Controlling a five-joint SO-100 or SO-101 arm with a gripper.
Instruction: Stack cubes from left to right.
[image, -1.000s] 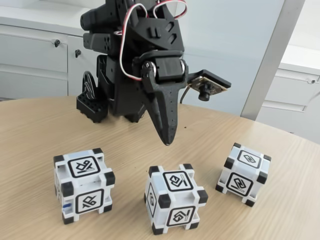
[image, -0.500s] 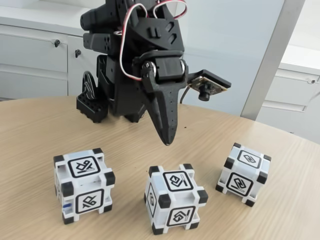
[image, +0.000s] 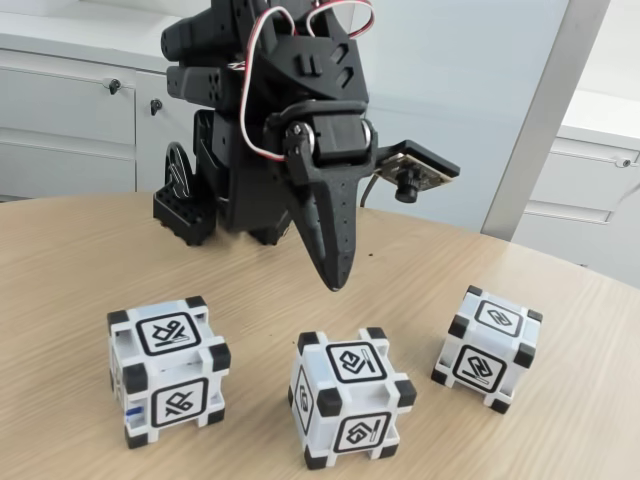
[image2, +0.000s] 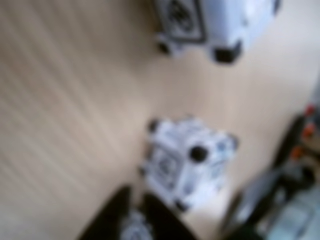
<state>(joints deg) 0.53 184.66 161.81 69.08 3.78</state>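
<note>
three cubes (image: 352, 395) sit apart in a row; the end effector (image: 334, 280) hangs closed, empty, above the table (image: 60, 270).

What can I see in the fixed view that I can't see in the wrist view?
The fixed view gives you three cubes in a row: left cube, middle cube and right cube. It also has the arm's body with red and white wires, its little camera and the grey cabinets behind. The wrist view gives a blurry look down onto two cubes, with fuzzy dark and orange shapes at the right edge. Both share cubes, the wooden table and the dark jaws.
</note>
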